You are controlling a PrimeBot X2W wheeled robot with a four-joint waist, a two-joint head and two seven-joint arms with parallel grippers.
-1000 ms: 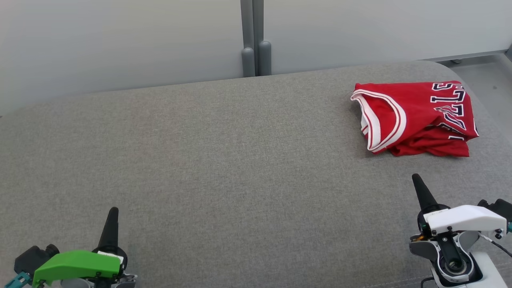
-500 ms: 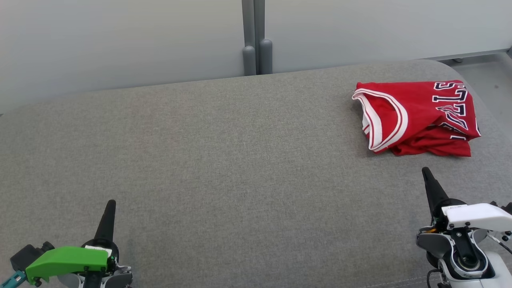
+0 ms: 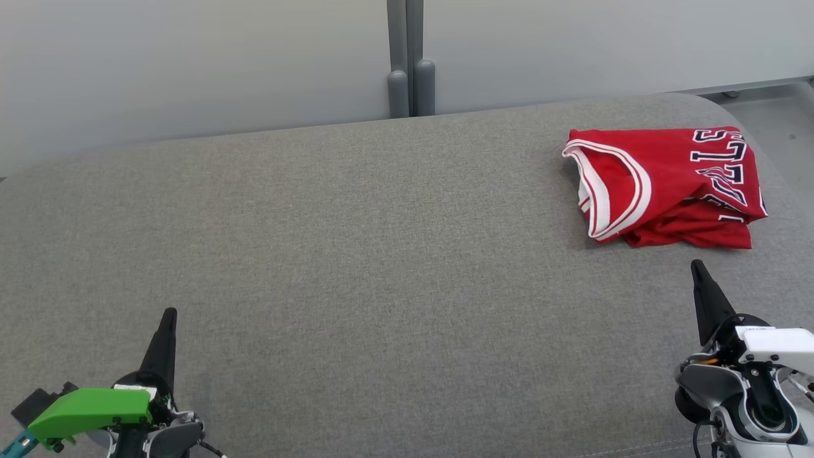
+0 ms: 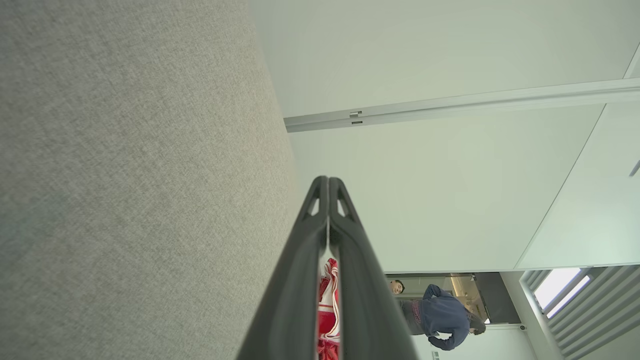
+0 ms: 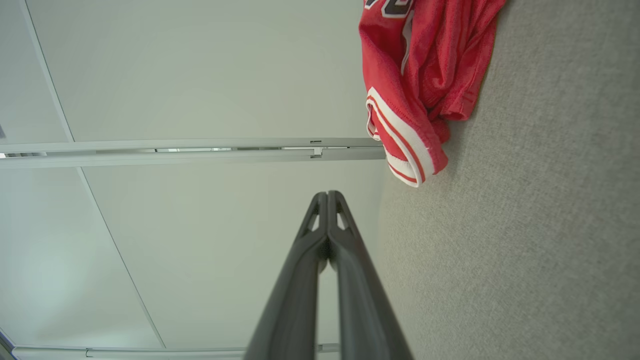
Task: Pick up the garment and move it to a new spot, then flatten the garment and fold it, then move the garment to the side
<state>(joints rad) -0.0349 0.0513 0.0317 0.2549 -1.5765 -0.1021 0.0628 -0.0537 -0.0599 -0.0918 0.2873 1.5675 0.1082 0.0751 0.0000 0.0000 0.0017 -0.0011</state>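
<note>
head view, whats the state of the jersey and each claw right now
jersey: loosely folded bundle, lying at the far right of the grey cushion, not held
left claw: shut, empty, far from the jersey
right claw: shut, empty, near the jersey, not touching it

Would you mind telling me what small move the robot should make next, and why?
Probably just draw both arms back to rest: the red jersey already lies in a compact, folded bundle at the grey surface's far right, and the left claw and right claw are shut, empty and apart from it.
</note>
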